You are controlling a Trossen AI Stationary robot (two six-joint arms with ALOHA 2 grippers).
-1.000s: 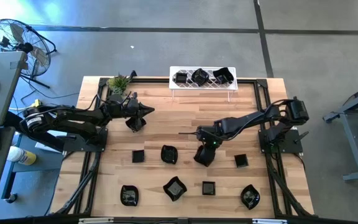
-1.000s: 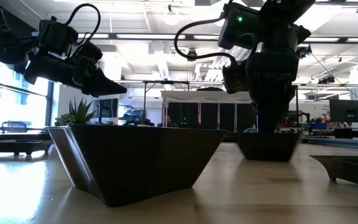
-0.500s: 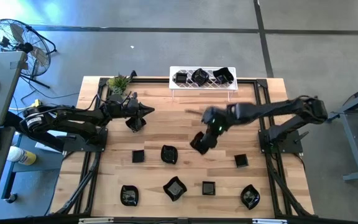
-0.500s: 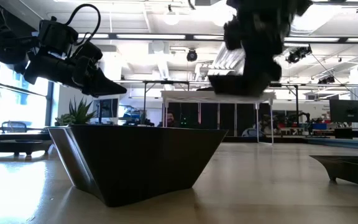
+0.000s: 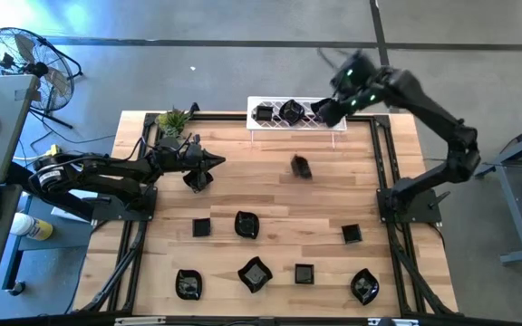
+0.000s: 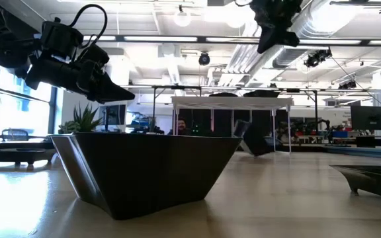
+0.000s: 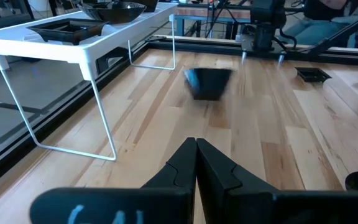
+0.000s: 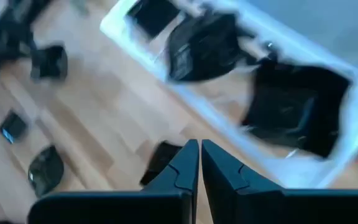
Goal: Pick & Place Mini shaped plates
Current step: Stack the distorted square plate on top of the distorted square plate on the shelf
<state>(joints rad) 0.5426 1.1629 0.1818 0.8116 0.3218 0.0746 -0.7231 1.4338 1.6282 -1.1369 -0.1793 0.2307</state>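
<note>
Jaws closed and empty on both grippers, right gripper (image 5: 326, 112) over white rack (image 5: 294, 126), loose mini plate (image 5: 301, 167) on table (image 5: 243, 186), left gripper (image 5: 216, 161) hovering apart.

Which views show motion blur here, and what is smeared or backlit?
Right wrist view: heavy blur over the white wire rack and its glossy black dishes. Left wrist view: only the small black dish on the wood is smeared. High view: the right gripper is blurred. Low view: the big near black dish is backlit, a silhouette.

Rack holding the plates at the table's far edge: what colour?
White rack; it shows best in the left wrist view.
</note>
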